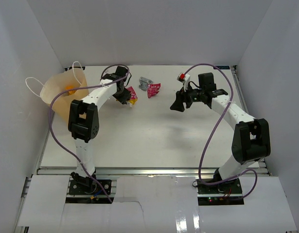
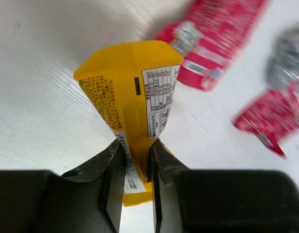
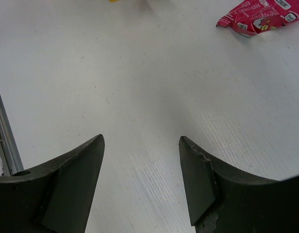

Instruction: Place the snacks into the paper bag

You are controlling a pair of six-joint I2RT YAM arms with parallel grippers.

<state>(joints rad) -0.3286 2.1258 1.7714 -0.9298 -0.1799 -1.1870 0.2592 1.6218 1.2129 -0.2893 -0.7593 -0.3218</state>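
My left gripper [image 1: 125, 96] is shut on a yellow packet [image 2: 132, 87], its lower end pinched between the fingers [image 2: 110, 165]; the packet stands just above the white table. A red packet [image 2: 212, 39] lies right beyond it, also in the top view [image 1: 131, 91]. A red wrapper [image 1: 153, 90] and a grey wrapper [image 1: 145, 82] lie further right. The tan paper bag [image 1: 59, 94] with white cord handles stands open at the far left, something orange inside. My right gripper [image 1: 178, 104] is open and empty above bare table [image 3: 141, 141], apart from the snacks.
White walls close in the table on the left, back and right. A small red and white thing [image 1: 181, 76] shows behind the right wrist. The red wrapper [image 3: 256, 17] lies ahead of the right gripper. A metal rail [image 3: 3, 131] runs along the table edge.
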